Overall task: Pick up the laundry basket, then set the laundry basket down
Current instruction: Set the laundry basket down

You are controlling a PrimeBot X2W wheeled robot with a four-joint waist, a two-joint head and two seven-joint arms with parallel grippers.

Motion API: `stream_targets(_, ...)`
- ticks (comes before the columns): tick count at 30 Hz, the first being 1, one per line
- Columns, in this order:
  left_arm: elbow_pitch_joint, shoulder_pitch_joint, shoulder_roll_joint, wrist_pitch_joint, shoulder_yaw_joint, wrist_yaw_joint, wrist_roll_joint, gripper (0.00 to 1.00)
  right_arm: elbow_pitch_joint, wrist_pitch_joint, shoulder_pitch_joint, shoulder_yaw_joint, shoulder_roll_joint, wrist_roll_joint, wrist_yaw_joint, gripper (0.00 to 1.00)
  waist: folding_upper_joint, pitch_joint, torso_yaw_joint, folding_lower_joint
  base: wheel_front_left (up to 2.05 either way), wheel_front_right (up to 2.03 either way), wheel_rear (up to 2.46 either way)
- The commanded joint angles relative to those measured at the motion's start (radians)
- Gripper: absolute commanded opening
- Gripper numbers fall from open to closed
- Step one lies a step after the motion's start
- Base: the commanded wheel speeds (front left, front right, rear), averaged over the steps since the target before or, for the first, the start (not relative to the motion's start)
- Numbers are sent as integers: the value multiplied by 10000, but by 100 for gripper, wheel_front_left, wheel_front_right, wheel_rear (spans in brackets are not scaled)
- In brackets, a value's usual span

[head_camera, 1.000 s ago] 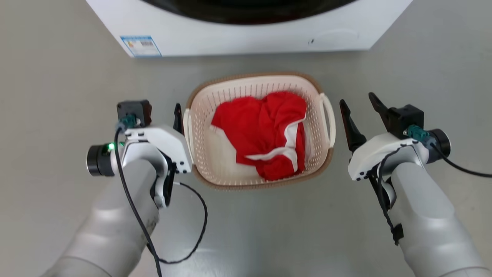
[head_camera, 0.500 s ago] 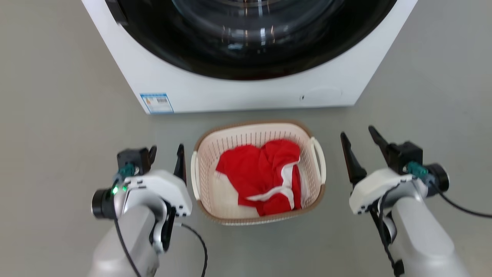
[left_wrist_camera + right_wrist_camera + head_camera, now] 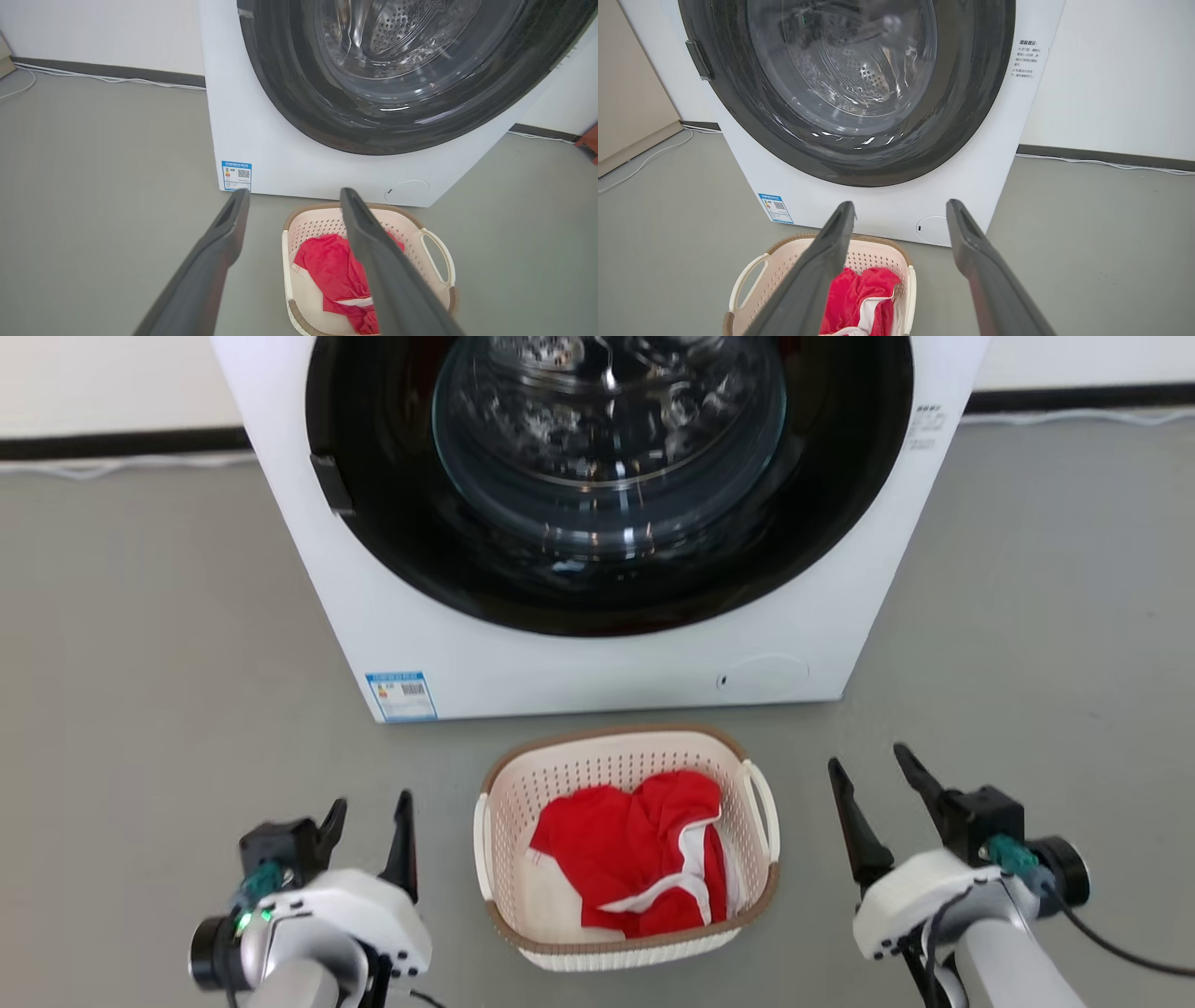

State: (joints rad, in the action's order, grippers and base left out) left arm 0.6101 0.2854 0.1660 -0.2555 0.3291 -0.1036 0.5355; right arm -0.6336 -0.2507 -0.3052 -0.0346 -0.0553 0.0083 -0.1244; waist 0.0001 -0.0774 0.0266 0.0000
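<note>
A: Whereabouts of the laundry basket (image 3: 569, 775)?

B: Sits on smooth grey floor (image 3: 140, 663), just in front of the washing machine (image 3: 597, 663), below its round dark door (image 3: 607, 602). Cream perforated plastic, rounded-rectangular, brown woven-look rim (image 3: 607, 735), white loop handles (image 3: 764, 798). Holds crumpled red cloth (image 3: 625, 840) with white trim.

A: And the grippers?

B: Spread wide, gripping nothing: left gripper (image 3: 372, 800) in front of the machine's left corner, right gripper (image 3: 865, 756) in front of its right corner. Long, dark, tapered fingers (image 3: 845, 812).

A: Anything extra from the wrists?

B: Perforated steel drum (image 3: 868, 79) behind glossy glass, where the head view gives mostly glare. From the right wrist, also printed text (image 3: 1027, 58) on the machine's front, right of the door, and a beige panel (image 3: 630, 93) off its left side.
</note>
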Motion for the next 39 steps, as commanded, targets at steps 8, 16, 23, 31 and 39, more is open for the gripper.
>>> stream_targets(8, -1346, -920, 214, -62, -1138, 71, -460, 100, 973, -111, 704, 17, 51, -72, -63, 100, -1, 543, 103, 0, 0, 0, 0)
stream_targets(16, -2380, -1939, 108, -62, -2076, 147, -531, 100, 1575, -111, 1360, 199, 51, -63, -63, 100, -1, 878, 328, 0, 0, 0, 0)
stream_targets(23, -3141, -2655, 49, -62, -2633, 189, -713, 100, 1922, -89, 1749, 382, 51, -112, -63, 100, -1, 1090, 503, 0, 0, 0, 0)
stream_targets(31, -3685, -3240, -127, -63, -2977, 108, -834, 100, 2221, 19, 2178, 558, 51, -124, -63, 100, -1, 1224, 533, 0, 0, 0, 0)
stream_targets(39, -3917, -3484, -158, -61, -3005, 10, -866, 100, 2328, 38, 2330, 737, 51, -90, -63, 100, -1, 1251, 475, 0, 0, 0, 0)
